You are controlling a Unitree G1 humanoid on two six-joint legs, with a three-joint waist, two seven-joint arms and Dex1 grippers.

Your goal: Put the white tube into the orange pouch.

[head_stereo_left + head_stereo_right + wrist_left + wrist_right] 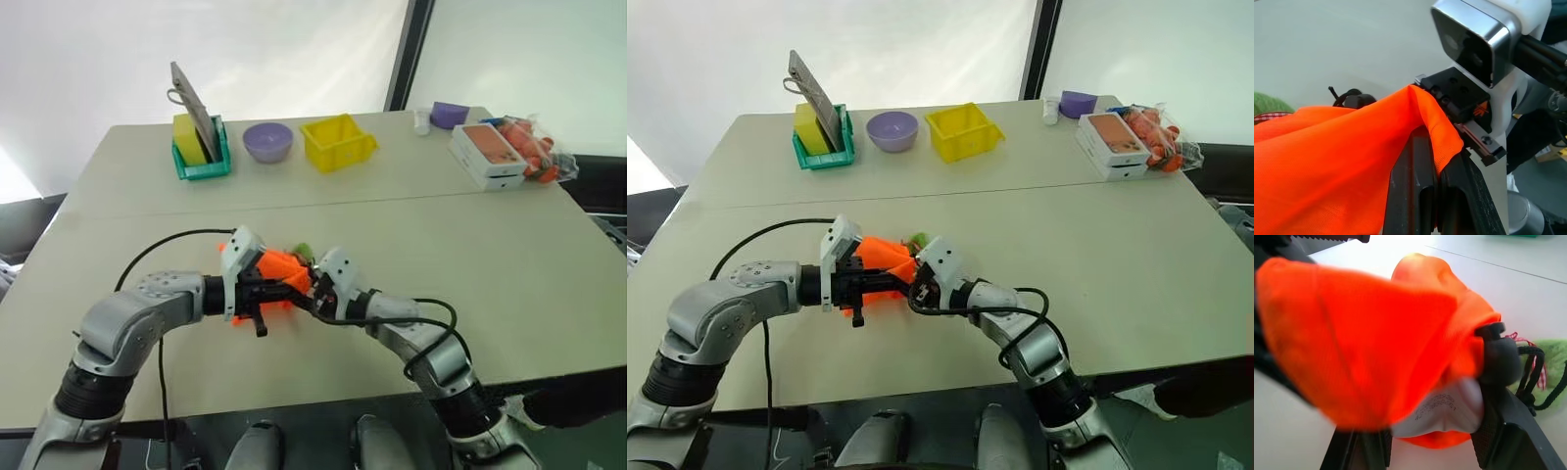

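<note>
**Bright daylight, soft close-ups**

We see even daylight from the pale wall behind the tabletop [470, 245], with faint shadows. In the right wrist view the pouch [1366, 342] blurs up close and the tabletop behind glares white; the left wrist view stays sharper.

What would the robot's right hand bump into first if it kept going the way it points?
Most likely the bright orange fabric pouch, directly ahead of the right hand and seemingly touching it, pinched by the left hand.

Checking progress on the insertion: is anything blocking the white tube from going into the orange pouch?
Nothing visible blocks it. The white tube, in the right tool, sits at the orange pouch, whose edge the left tool pinches.
</note>
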